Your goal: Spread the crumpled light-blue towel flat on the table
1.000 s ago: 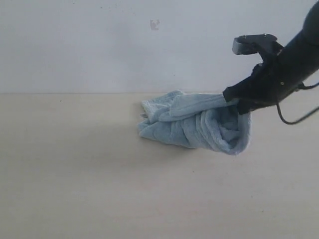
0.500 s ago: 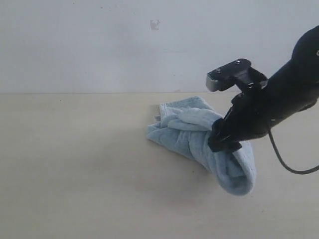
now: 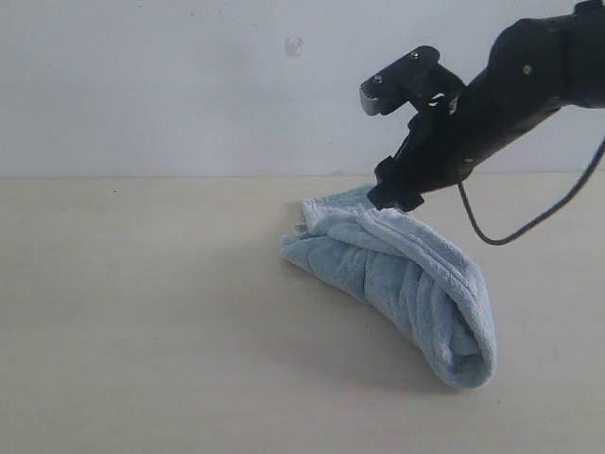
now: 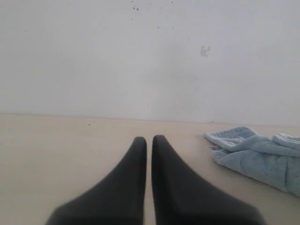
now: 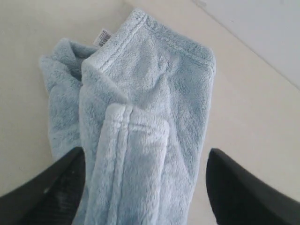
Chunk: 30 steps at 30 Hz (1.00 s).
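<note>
notes the towel [image 3: 397,284] lying on the table [image 3: 142,359] as a long bunched roll, running from the middle of the exterior view out toward 5 o'clock. not flat; folded over itself in several layers. notes a small white label [image 5: 102,36] beside one hemmed corner in the right wrist view.

finds the right gripper [image 3: 389,197] poised over the roll's far end, about 12 o'clock from its middle, jaws spread wide to either side of a fold and nothing clamped. cannot confirm any contact of the fingers [image 5: 47,192] with the pile. finds the left gripper [image 4: 149,140] closed tight on nothing, high over bare table, with the towel well apart at its 3 o'clock in its own view; absent from the exterior view.

judges the step in hand as choosing a grip point: task barely begun, no edge laid out. judges the next move to call for closing on a single hemmed edge or corner rather than the whole wad, then lifting and drawing outward to peel the layers apart. likely needs the left arm brought in to pin or take the opposite corner. flags a risk of pinching several layers and merely dragging the roll.

records a pale beige wood-look surface with faint grain and ample room round the cloth, most toward 9 o'clock. records a plain whitish wall [image 3: 189,85] behind, one small smudge [image 3: 294,45] at 12 o'clock, and a black cable [image 3: 510,232] hanging from the right arm.
</note>
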Each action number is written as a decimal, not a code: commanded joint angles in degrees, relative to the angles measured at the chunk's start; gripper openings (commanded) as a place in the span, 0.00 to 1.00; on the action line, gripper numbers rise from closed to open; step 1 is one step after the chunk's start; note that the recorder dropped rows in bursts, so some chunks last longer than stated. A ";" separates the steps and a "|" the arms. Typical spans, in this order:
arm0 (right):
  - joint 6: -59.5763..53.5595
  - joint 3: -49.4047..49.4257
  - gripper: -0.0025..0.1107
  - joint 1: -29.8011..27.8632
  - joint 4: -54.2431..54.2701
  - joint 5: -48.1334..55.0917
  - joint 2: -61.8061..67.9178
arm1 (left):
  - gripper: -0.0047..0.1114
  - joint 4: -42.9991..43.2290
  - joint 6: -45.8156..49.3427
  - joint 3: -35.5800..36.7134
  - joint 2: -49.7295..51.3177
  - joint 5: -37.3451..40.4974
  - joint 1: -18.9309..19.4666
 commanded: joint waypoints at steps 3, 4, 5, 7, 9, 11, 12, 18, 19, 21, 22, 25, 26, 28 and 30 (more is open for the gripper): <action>-1.02 -9.16 0.62 -0.38 -0.52 2.24 10.09 | 0.07 0.08 -0.35 0.23 -0.19 0.23 -0.28; -1.61 -10.49 0.62 -0.38 -0.52 3.04 11.42 | 0.07 0.08 -0.35 0.23 -0.19 0.23 -0.28; -2.68 -11.63 0.62 -0.38 -0.52 3.80 12.59 | 0.07 0.08 -0.35 0.23 -0.19 0.23 -0.28; -3.70 -13.47 0.62 -0.38 -0.52 5.10 14.34 | 0.07 0.08 -0.35 0.23 -0.19 0.23 -0.28; -4.47 -14.44 0.62 -0.38 -0.52 5.50 15.67 | 0.07 0.08 -0.35 0.23 -0.19 0.23 -0.28; -4.91 -15.02 0.62 -0.38 -0.52 4.97 16.31 | 0.07 0.08 -0.35 0.23 -0.19 0.23 -0.28; -5.48 -15.02 0.62 -0.38 -0.52 4.20 16.46 | 0.07 0.08 -0.35 0.23 -0.19 0.23 -0.28; -5.90 -15.02 0.62 -0.38 0.00 5.56 17.51 | 0.07 0.08 -0.35 0.23 -0.19 0.23 -0.28; -5.90 -15.02 0.62 -0.38 0.00 5.98 17.66 | 0.07 0.08 -0.35 0.23 -0.19 0.23 -0.28; -5.90 -15.02 0.62 -0.38 1.27 6.22 17.75 | 0.07 0.08 -0.35 0.23 -0.19 0.23 -0.28; -5.90 -15.02 0.62 -0.38 1.92 6.33 17.59 | 0.07 0.08 -0.35 0.23 -0.19 0.23 -0.28; -7.51 -15.02 0.62 -0.28 5.54 7.24 17.35 | 0.07 0.08 -0.35 0.23 -0.19 0.23 -0.28; -8.42 -15.02 0.62 -0.28 6.89 8.24 17.35 | 0.07 0.08 -0.35 0.23 -0.19 0.23 -0.28; -10.03 -15.02 0.62 0.00 9.07 9.34 17.35 | 0.07 0.08 -0.35 0.23 -0.19 0.09 -0.28; -11.49 -15.02 0.62 0.51 9.95 9.78 17.35 | 0.07 0.08 -0.35 0.23 -0.19 0.09 -0.28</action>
